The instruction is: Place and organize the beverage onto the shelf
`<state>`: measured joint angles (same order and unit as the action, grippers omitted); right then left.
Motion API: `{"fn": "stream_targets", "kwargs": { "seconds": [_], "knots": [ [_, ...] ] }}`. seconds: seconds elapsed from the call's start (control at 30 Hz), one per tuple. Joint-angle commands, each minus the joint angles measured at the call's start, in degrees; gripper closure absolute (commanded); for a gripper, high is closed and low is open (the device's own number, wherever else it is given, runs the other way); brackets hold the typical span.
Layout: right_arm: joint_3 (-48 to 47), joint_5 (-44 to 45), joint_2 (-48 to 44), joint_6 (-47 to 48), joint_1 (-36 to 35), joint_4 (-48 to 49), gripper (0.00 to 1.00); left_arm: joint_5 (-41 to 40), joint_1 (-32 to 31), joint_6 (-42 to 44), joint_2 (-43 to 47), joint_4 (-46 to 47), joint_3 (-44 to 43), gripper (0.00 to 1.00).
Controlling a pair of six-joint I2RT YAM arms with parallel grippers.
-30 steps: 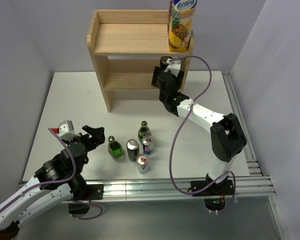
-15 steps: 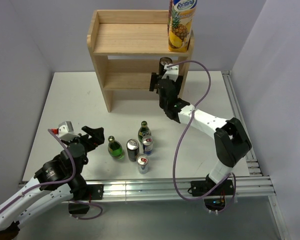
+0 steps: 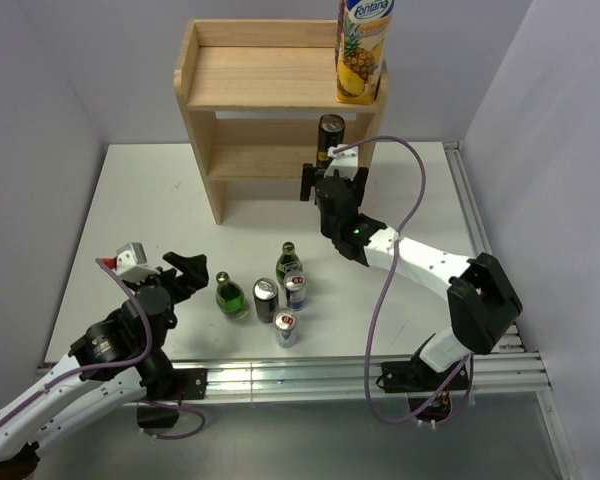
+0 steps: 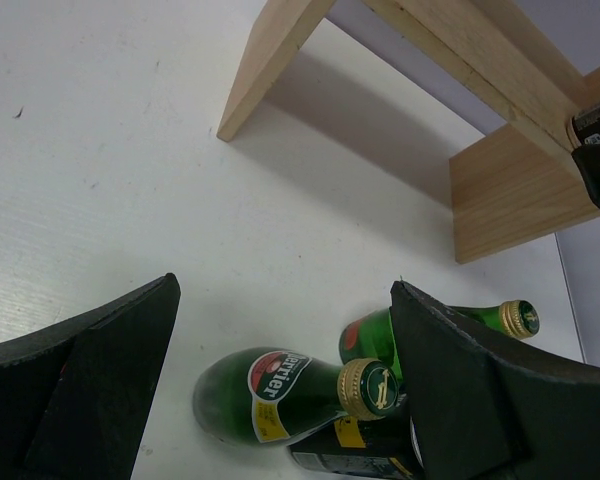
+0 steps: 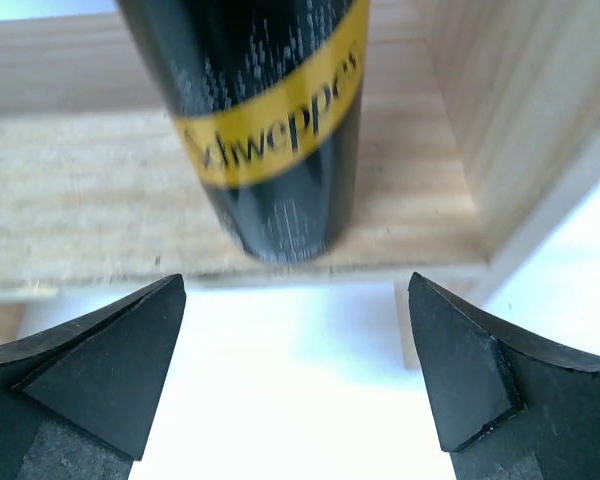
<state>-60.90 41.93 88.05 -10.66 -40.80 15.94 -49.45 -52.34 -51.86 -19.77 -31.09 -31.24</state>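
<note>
The light-wood shelf (image 3: 260,75) stands at the back of the table. A pineapple juice carton (image 3: 363,50) stands on the right end of its top board. A black Schweppes can (image 3: 330,135) stands upright at the right of the lower board, close to the front edge in the right wrist view (image 5: 280,120). My right gripper (image 3: 330,178) is open and empty just in front of that can, apart from it (image 5: 298,380). My left gripper (image 3: 187,270) is open and empty, left of a green Perrier bottle (image 3: 230,297), which shows between its fingers (image 4: 270,395).
A second green bottle (image 3: 288,258), a silver can (image 3: 265,298), a blue and red can (image 3: 296,288) and another can (image 3: 285,327) stand grouped at the table's near middle. The shelf's right side panel (image 5: 520,130) is close to my right fingers. A metal rail (image 3: 480,260) runs along the right edge.
My right gripper has drawn back from the shelf toward the near side, and the black can now stands free on the lower board. The left arm has not moved.
</note>
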Motion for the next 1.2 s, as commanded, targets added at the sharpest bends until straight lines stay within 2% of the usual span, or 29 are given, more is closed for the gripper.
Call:
{"fn": "stream_targets", "kwargs": {
  "seconds": [0.0,0.17,0.4,0.67,0.93,1.03,1.07,1.13,1.17],
  "knots": [
    [1.7,4.3,-4.9,-0.8,-1.7,-0.8,0.0,-1.3,-0.3,-0.3,-1.1,0.6,-0.6,0.06],
    [4.1,6.1,-9.9,-3.9,-3.3,-4.2,0.0,-1.6,-0.2,-0.1,-2.9,1.2,-0.7,0.06],
    [10.0,8.8,-22.5,-8.9,-8.7,-10.8,0.0,-0.9,-0.9,-3.8,-14.3,1.8,-1.5,0.07],
    [14.8,8.6,-30.9,-12.2,-11.4,-15.5,0.0,-5.2,-9.1,-8.7,-11.7,1.1,0.9,0.07],
    [17.2,7.6,-32.1,-13.9,-11.7,-15.5,0.0,-12.3,-16.6,-12.4,-19.2,-3.2,-4.3,0.06],
    [17.9,7.4,-32.7,-14.9,-11.8,-17.0,0.0,-14.9,-19.8,-18.2,-24.3,-8.4,-5.9,0.06],
    [18.2,7.3,-32.9,-15.2,-11.8,-17.3,0.0,-16.9,-21.3,-24.3,-25.8,-10.4,-6.1,0.06],
    [19.0,7.0,-34.2,-15.8,-11.9,-17.7,0.0,-19.2,-23.3,-30.5,-29.5,-16.2,-6.0,0.05],
    [19.2,7.0,-34.6,-16.1,-12.0,-17.9,0.0,-21.1,-25.4,-38.0,-30.7,-18.9,-5.9,0.05]
  ]
}}
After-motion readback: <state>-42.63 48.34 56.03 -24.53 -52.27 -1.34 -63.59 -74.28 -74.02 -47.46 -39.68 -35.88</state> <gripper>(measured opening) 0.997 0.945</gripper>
